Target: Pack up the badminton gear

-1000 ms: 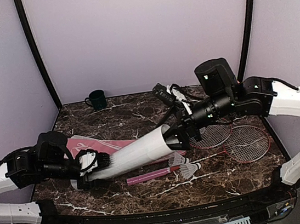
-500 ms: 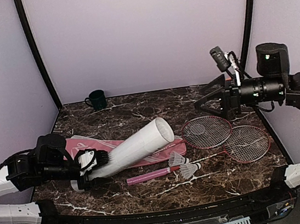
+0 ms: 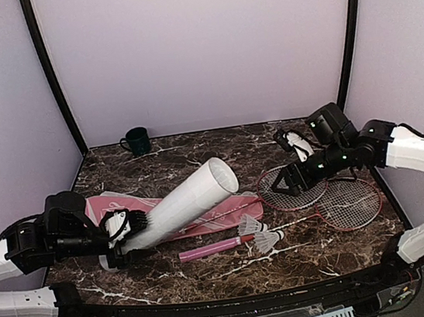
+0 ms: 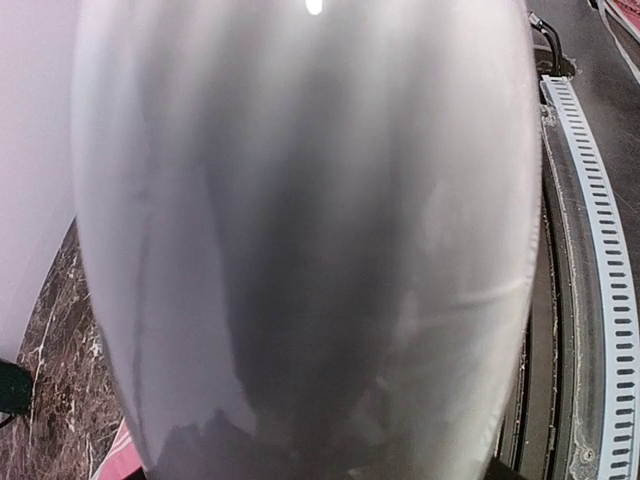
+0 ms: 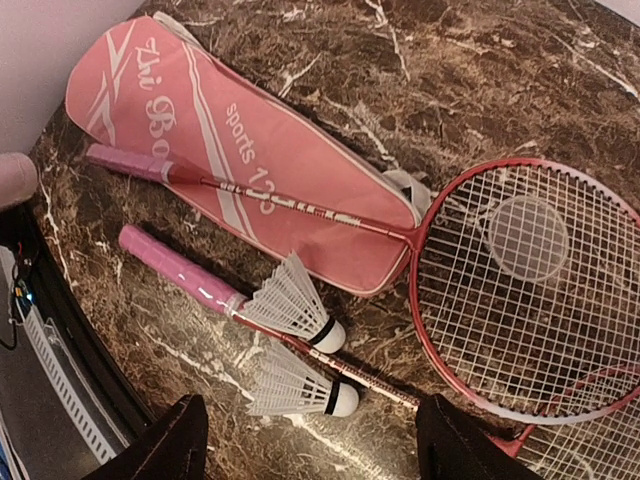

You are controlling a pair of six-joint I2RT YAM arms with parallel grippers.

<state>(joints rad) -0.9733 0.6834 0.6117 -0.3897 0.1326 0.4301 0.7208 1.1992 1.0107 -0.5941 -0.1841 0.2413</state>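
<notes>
**Item 1.** The left gripper [image 3: 130, 233] is clamping the lower end of the white tube [image 3: 183, 203]. The tube is rising at a tilt away from its fingers, with the open mouth uppermost. In the left wrist view the tube's wall is filling nearly everything, so the fingers themselves are not showing.

**Item 2.** The right gripper [image 3: 287, 182] is hanging above the table [image 5: 480, 60], jaws spread wide and gripping nothing. Its two dark fingertips [image 5: 180, 440] are showing at the bottom edge of its own view.

**Item 3.** The pink bag [image 5: 250, 140] is lying flat beyond the right gripper's fingertips, lettering up.

**Item 4.** The first racket [image 5: 330, 214] is resting with its handle and shaft across the bag. Its red-framed head is lying on the table beside the bag's end.

**Item 5.** The second racket [image 5: 175, 268] is lying nearer the right fingertips, its handle beside the bag and its shaft running between the fingers.

**Item 6.** The first shuttlecock [image 5: 295, 305] and second shuttlecock [image 5: 300, 388] are lying along that shaft, just beyond the gap between the fingers (cork ends pointing toward the racket heads).

**Item 7.** The dark mug [image 3: 138, 141] is standing well apart from both grippers, by the back wall.
</notes>
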